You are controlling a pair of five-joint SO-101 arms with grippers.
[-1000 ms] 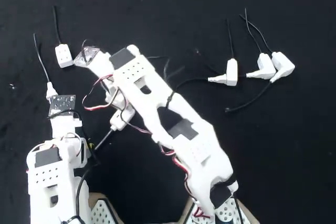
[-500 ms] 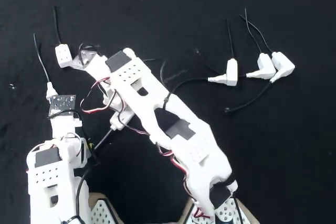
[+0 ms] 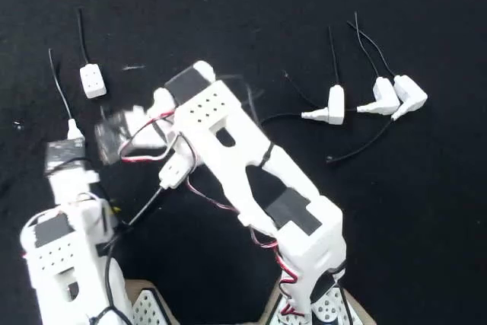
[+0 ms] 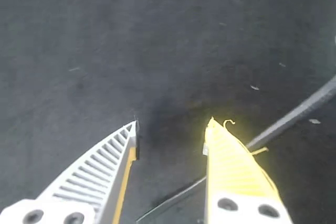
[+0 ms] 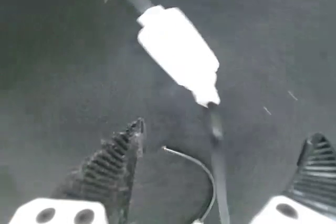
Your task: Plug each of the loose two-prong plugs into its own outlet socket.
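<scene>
Plugs and sockets together come to six white pieces on the black table [image 3: 228, 28], each with a thin dark lead. Three lie close together at the far right: an angled piece [image 3: 332, 106], a middle piece [image 3: 385, 98] and an outer piece [image 3: 411, 93]. The last two touch or nearly touch. Two lie at the far left: a square block [image 3: 93, 80] and, nearer the arms, a small piece [image 3: 74, 129]. The sixth, a long piece [image 3: 172, 175], lies beside the right arm [image 3: 251, 165] and is partly crossed by that arm's red and white wires [image 3: 144, 151]. From above it is hard to tell which pieces are plugs and which are sockets.

There are two arms and two grippers. The left gripper [image 4: 172, 125] has its fingers spread over the table and holds nothing; a dark lead [image 4: 294, 116] runs past one fingertip. The right gripper [image 5: 227, 129] is also spread wide and empty, above a white connector [image 5: 178, 51] with a lead at each end. In the high view that gripper is a blur near the small piece, and its shape cannot be read there.
</scene>
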